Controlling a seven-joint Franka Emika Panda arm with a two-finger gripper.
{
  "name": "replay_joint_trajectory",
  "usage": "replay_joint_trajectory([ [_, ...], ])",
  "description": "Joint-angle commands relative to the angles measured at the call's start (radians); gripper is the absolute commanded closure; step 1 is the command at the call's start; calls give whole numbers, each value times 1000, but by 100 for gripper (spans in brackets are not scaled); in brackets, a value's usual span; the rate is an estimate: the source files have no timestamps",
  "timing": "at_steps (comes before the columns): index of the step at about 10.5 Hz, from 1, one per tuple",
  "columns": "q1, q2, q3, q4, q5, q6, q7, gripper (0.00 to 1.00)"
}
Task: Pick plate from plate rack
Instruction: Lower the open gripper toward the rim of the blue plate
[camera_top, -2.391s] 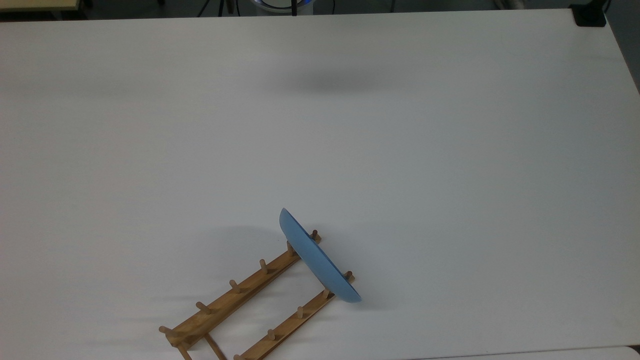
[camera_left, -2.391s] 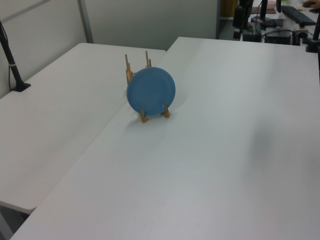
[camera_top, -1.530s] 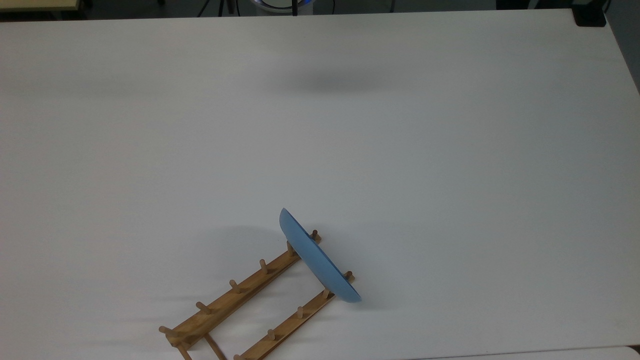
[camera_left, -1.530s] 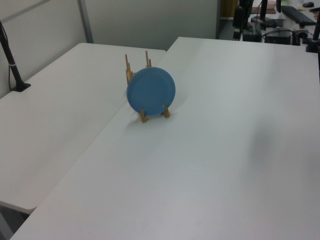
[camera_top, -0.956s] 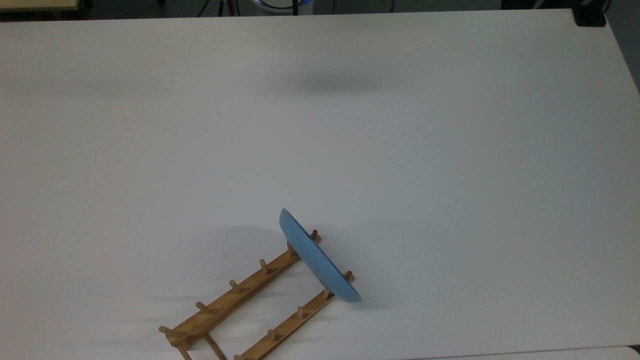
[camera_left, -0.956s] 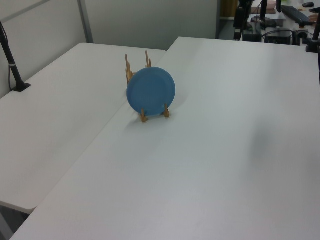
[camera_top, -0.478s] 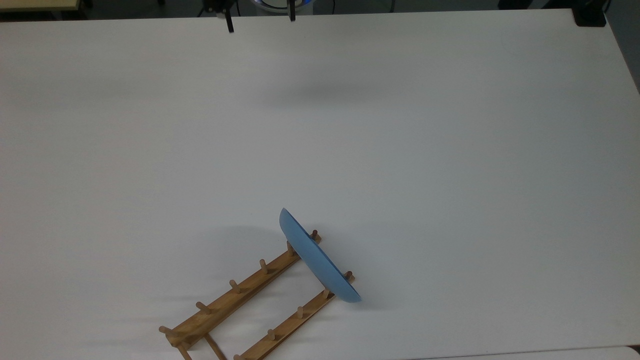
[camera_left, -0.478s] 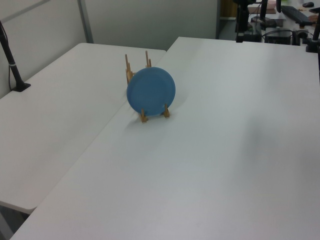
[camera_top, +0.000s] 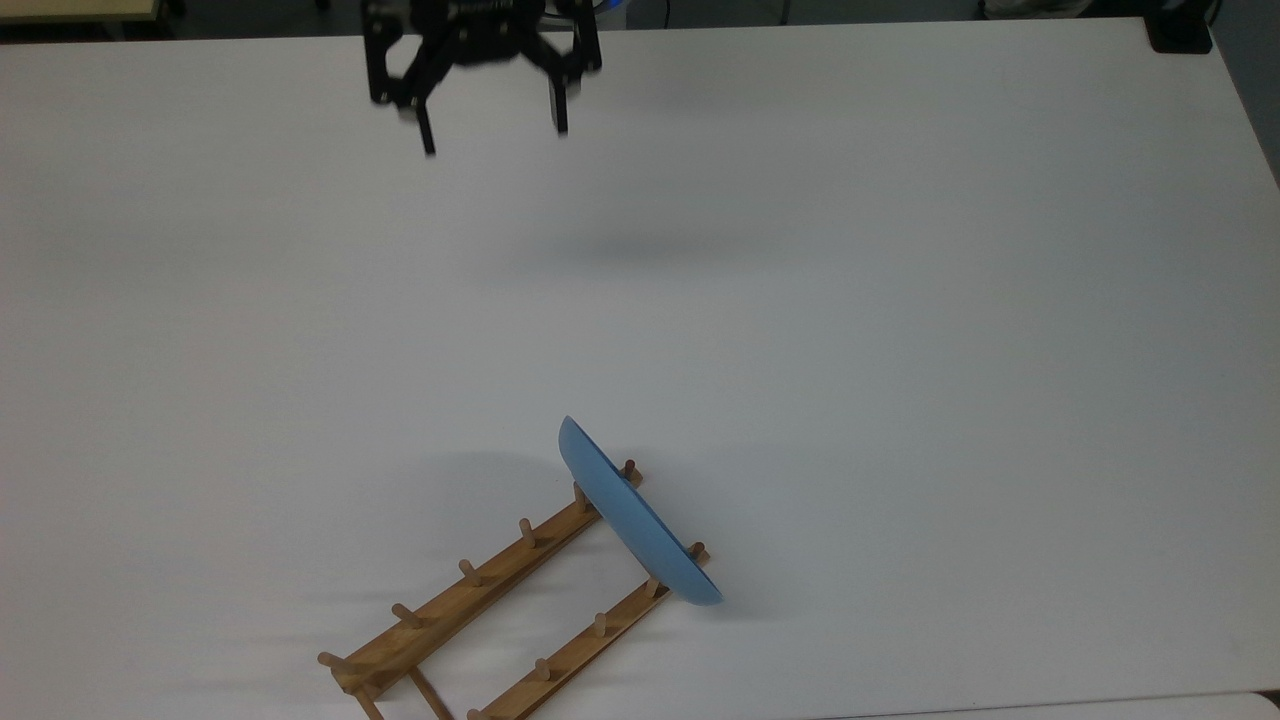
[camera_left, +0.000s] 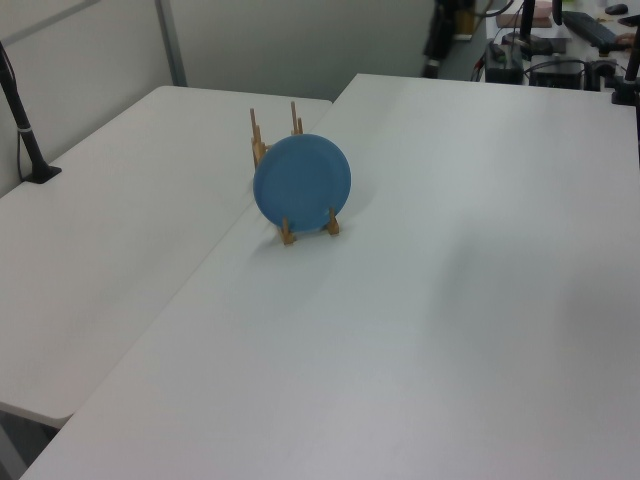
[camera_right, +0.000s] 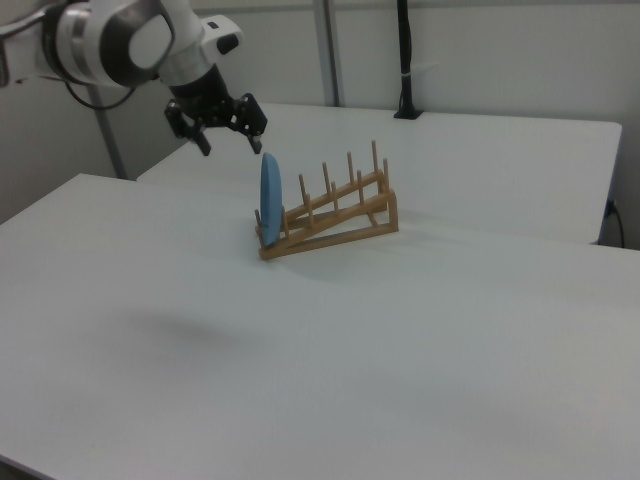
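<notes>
Beneath me a white table (camera_top: 900, 300) fills the frame — a black pole (camera_left: 22, 120) stands upper left in the left view.

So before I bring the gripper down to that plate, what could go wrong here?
The plate stands on edge in the end slot of the plate rack, so a sideways nudge could tip it out onto the table. The rack looks light and loose; a lift that catches its pegs might drag it along. The open gripper is far off and must line its fingers across the thin rim.

Top overhead, side views facing, table (camera_top: 900, 300) shared
</notes>
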Motion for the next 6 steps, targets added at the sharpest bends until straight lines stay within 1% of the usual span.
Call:
replay_joint_trajectory([
  [1,56,115,-6,23,1,245,157,0],
  [2,72,155,-4,23,-40,315,190,0],
  [4,103,242,-4,23,-116,470,297,0],
  [6,121,327,-6,25,-219,588,377,0],
])
